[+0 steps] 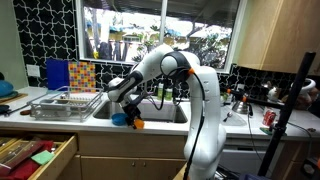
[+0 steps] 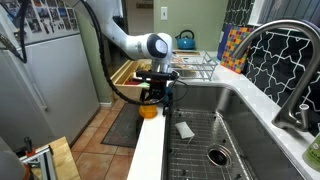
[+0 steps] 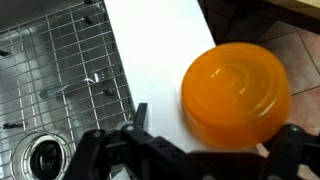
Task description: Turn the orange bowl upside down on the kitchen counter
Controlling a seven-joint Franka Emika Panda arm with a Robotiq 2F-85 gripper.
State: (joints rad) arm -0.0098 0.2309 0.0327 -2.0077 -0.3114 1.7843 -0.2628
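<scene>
On the narrow front strip of the kitchen counter (image 3: pixel 160 50), between the sink and the counter's outer edge, sits the orange bowl (image 3: pixel 237 95), dome side up with a faint ring on top, so it looks to be upside down. Both exterior views show it (image 1: pixel 138 124) (image 2: pixel 148 112) at that same front edge. Right above it hangs the gripper (image 3: pixel 217 122), jaws spread wide with one finger to each side of the bowl and nothing clamped between them. A small bright blue object (image 1: pixel 120 119) lies just beside the bowl. Beyond the strip, the steel sink (image 3: pixel 20 95) holds a wire grid (image 3: pixel 60 80), and a wire dish rack (image 1: pixel 62 104) stands on the counter further along.
</scene>
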